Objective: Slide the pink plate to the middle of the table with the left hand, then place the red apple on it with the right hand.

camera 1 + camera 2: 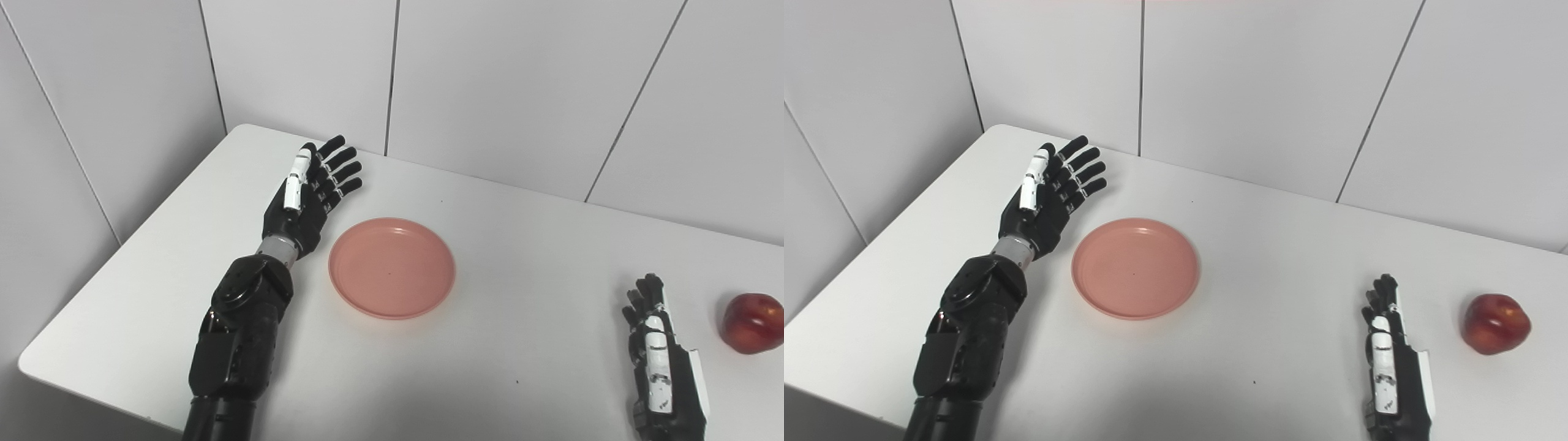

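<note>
Probably light, stiff and slick on the table (490, 380), the plate (392, 267) lies left of centre, best nudged at its near-left rim by the left hand (306, 199), spread and empty beside it, while the right hand (658, 361), fingers extended, holding nothing, rests near the apple (752, 323).

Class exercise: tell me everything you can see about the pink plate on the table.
The pink plate is round and shallow, salmon pink, with a low raised rim and a smooth, slightly glossy surface that looks like plastic. It is empty and lies flat and upright on the white table, left of the middle. The open left hand stands just to its left, apparently not touching it. The red apple and right hand are well away on the right.
</note>
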Robot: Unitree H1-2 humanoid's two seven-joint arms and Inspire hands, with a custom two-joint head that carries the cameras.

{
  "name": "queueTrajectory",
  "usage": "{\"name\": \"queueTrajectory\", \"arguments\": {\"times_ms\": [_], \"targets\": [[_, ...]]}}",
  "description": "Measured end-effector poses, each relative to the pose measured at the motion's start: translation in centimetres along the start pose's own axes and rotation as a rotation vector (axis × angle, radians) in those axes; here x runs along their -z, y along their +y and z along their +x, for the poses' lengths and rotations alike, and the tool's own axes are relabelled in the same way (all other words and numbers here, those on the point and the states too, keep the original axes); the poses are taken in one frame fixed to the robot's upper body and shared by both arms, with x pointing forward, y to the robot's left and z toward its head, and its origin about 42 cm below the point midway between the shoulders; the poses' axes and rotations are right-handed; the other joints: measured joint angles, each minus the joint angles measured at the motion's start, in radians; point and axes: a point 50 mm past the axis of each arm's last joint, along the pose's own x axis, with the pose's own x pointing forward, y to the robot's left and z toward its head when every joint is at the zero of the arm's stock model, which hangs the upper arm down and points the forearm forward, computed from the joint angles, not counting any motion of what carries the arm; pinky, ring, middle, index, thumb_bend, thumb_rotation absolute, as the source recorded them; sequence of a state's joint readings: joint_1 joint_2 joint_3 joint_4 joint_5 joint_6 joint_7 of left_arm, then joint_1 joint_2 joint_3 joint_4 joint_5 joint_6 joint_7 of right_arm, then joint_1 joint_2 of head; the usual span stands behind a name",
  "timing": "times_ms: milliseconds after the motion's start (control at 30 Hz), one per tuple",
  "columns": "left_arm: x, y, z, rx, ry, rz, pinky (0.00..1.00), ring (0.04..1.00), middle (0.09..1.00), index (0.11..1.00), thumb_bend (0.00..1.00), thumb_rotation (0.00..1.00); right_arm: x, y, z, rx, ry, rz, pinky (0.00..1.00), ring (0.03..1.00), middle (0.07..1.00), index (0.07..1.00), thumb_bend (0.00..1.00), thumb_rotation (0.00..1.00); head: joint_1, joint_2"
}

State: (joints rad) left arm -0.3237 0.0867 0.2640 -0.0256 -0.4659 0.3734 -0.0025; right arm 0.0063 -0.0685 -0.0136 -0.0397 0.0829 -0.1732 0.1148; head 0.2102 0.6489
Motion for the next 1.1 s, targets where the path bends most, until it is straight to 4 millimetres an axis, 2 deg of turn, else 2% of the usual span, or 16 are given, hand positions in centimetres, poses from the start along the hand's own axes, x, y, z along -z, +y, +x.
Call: {"name": "queueTrajectory", "arguments": {"times_ms": [200, 400, 600, 800, 1100], "targets": [[1.1, 2.0, -0.4, -0.061, 0.030, -0.011, 0.85, 0.846, 0.845, 0.829, 0.33, 1.00, 0.0, 0.0, 0.0, -0.002, 0.001, 0.000, 1.00, 1.000, 1.000, 0.997, 0.34, 1.00, 0.003, 0.002], [1.8, 2.6, -0.5, -0.079, 0.054, -0.016, 0.87, 0.862, 0.861, 0.840, 0.32, 1.00, 0.0, -0.1, -0.1, -0.003, 0.000, 0.008, 1.00, 1.000, 1.000, 0.997, 0.33, 1.00, 0.005, 0.006], [2.2, 2.7, -0.8, -0.076, 0.058, -0.020, 0.89, 0.876, 0.875, 0.852, 0.31, 1.00, 0.0, -0.1, -0.1, -0.003, -0.001, 0.009, 1.00, 1.000, 1.000, 0.995, 0.35, 1.00, 0.005, 0.008], [3.6, 3.0, -1.8, -0.089, 0.092, -0.017, 0.89, 0.874, 0.873, 0.845, 0.31, 1.00, 0.0, -0.1, -0.1, -0.002, 0.000, 0.009, 1.00, 1.000, 1.000, 0.993, 0.35, 1.00, 0.006, 0.009], [4.5, 1.2, -1.9, -0.058, 0.106, -0.032, 0.87, 0.875, 0.876, 0.853, 0.31, 1.00, -0.1, 0.0, 0.0, -0.004, 0.004, 0.010, 1.00, 1.000, 1.000, 0.993, 0.35, 1.00, -0.002, 0.015]]}}
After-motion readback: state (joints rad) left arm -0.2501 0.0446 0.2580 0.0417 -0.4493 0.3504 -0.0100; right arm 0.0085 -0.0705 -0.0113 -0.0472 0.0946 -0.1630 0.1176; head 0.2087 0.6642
